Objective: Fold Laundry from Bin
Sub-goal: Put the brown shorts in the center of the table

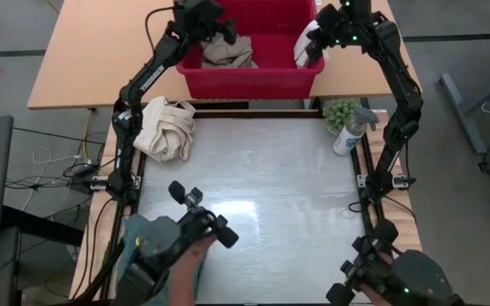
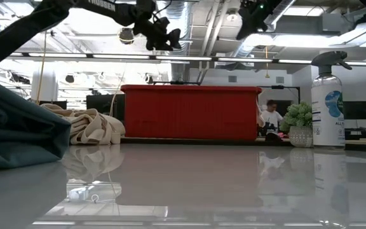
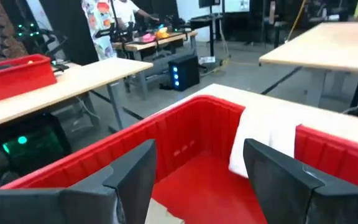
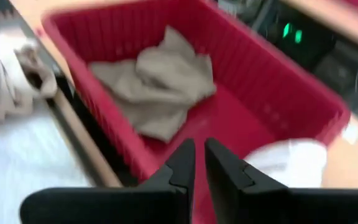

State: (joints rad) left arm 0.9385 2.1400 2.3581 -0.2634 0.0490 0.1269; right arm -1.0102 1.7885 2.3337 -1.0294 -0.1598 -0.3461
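The red bin (image 1: 253, 78) stands on the wooden table past the far edge of the work surface. In it lie tan khaki trousers (image 1: 228, 53), bunched on its floor. A white cloth (image 1: 304, 42) is draped over the rim at the bin's right end. My left gripper (image 3: 201, 177) hovers open over the bin's left part, with nothing between its fingers. My right gripper (image 4: 199, 162) hangs shut above the bin's right end, beside the white cloth (image 4: 284, 162) and apart from it. A teal garment (image 1: 143, 246) lies at the near left corner.
A cream canvas bag (image 1: 164, 127) with loop handles lies at the far left of the work surface. A spray bottle (image 1: 351, 127) and a small potted plant (image 1: 340, 110) stand at the far right. Dark devices (image 1: 198, 221) sit along the near edge. A person (image 2: 272, 117) shows in the room behind.
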